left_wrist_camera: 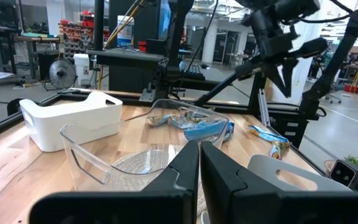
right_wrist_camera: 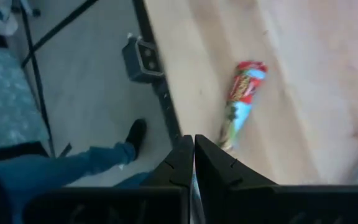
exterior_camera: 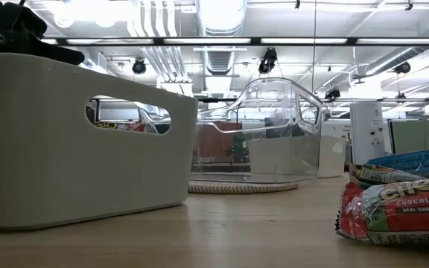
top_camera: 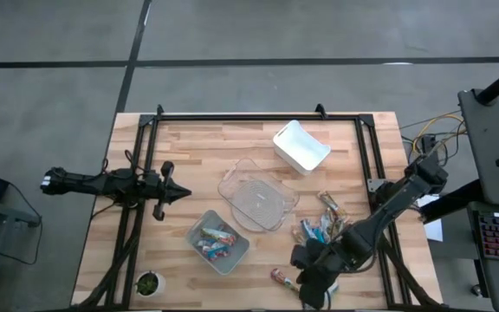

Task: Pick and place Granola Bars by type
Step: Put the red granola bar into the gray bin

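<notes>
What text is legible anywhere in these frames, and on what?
"CHOCOLATE" and "REAL CHOCOLATE", under cut-off big letters "chew": wrapper of the nearest granola bar, low view.
Print on the blue-wrapped bar behind it: too blurred to read.
Red bar near the table edge, right wrist view: print unreadable.
Bins, table: no text seen.

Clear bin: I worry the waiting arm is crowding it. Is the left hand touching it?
Apart. The high view shows a strip of bare table between the left hand and the clear bin rim.
</notes>
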You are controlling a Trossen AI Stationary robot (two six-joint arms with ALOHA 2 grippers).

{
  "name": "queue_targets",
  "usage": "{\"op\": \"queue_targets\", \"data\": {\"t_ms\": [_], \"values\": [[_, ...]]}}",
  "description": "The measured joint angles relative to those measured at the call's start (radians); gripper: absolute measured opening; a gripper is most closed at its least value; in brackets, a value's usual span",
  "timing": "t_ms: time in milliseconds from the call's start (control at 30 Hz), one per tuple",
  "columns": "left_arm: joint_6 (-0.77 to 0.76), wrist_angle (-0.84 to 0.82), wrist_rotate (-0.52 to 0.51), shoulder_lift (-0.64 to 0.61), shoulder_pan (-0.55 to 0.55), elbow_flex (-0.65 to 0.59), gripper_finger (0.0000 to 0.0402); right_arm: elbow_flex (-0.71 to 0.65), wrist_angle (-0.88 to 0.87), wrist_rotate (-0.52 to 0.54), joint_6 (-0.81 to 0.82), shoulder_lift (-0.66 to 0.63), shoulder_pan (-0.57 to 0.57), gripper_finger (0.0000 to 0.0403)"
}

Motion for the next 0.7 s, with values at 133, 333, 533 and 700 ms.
{"op": "queue_targets", "data": {"t_ms": [133, 333, 533, 700], "values": [[0.0, 0.0, 0.0, 0.006, 0.0, 0.0, 0.0, 0.048, -0.003, -0.024, -0.02, 0.061, 0.0, 0.0009], [0.0, 0.0, 0.0, 0.009, 0.0, 0.0, 0.0, 0.124, -0.005, -0.041, -0.034, 0.126, 0.001, 0.0009], [0.0, 0.0, 0.0, 0.009, 0.0, 0.0, 0.0, 0.165, -0.025, -0.058, -0.041, 0.175, 0.003, 0.0009], [0.0, 0.0, 0.0, 0.009, 0.0, 0.0, 0.0, 0.169, -0.062, -0.07, -0.003, 0.212, 0.003, 0.0009]]}}
